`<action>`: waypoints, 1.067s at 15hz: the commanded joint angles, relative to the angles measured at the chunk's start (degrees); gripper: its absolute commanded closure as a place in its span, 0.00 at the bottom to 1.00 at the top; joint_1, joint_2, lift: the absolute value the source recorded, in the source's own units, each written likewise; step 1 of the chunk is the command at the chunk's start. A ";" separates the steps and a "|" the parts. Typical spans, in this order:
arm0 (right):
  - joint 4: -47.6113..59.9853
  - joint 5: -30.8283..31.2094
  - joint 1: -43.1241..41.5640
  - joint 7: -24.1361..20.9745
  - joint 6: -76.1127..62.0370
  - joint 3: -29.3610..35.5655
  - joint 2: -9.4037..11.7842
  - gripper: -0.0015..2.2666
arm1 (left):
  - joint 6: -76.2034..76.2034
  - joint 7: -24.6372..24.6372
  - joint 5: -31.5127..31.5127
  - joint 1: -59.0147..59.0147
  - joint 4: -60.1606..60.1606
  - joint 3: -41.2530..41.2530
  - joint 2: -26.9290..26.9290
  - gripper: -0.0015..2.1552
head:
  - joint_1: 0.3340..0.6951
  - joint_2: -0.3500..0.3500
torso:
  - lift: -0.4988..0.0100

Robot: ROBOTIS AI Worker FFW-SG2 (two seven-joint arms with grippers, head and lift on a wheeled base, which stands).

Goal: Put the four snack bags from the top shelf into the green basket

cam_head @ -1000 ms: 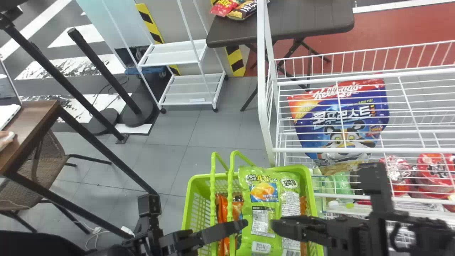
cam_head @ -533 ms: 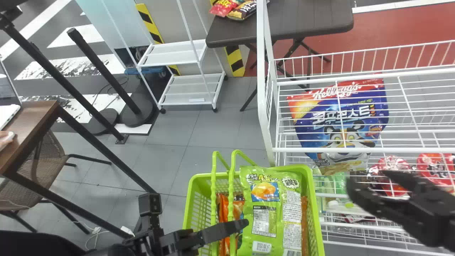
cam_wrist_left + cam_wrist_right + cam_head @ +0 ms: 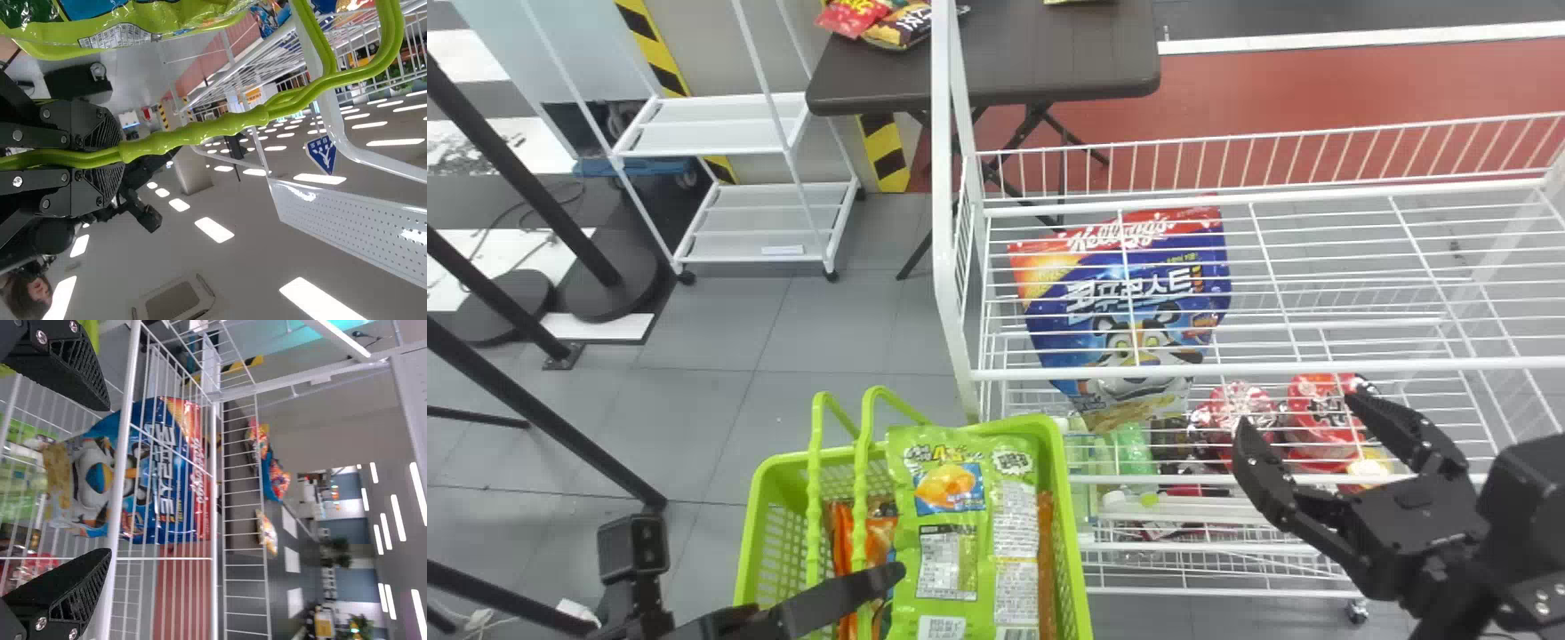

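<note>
Right pincer (image 3: 1296,413) farther rightward, head view

1. Clamped tight on the green handle (image 3: 207,127) with the left end effector (image 3: 876,587), black fingers (image 3: 105,127) pressing in from either side!
2. Now following that handle outward, doubled and curving past white wire shelving (image 3: 360,53).
3. Over to the green snack bag (image 3: 167,17), cut off by the picture's edge.
4. And catching, farther off, a blue sign (image 3: 321,155), a perforated white panel (image 3: 347,227), bright ceiling lights (image 3: 213,230).

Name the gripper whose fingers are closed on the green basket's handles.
The left gripper: its fingers clamp both handles, while the right gripper, by the wire shelf, is open and holds nothing.
</note>
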State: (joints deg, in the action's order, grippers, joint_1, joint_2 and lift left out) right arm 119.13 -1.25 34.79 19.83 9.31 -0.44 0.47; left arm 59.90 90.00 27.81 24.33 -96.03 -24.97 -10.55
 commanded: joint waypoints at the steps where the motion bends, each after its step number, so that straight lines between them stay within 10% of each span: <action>1: -3.64 0.37 0.98 1.00 -5.65 1.41 -0.53 0.02 | 0.00 0.57 0.05 0.81 -0.56 -0.61 0.45 1.00 | 1.00 0.68 | 0.98; 16: -5.75 -0.42 3.44 2.40 -11.45 3.52 -0.53 0.02 | -0.18 0.57 0.23 3.01 -1.88 -1.93 2.03 1.00 | 1.00 0.62 | 0.98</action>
State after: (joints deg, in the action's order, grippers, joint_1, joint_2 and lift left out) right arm 113.32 -1.59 38.06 22.25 -2.15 3.09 0.18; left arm 59.77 90.00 28.04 27.18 -97.83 -26.90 -8.60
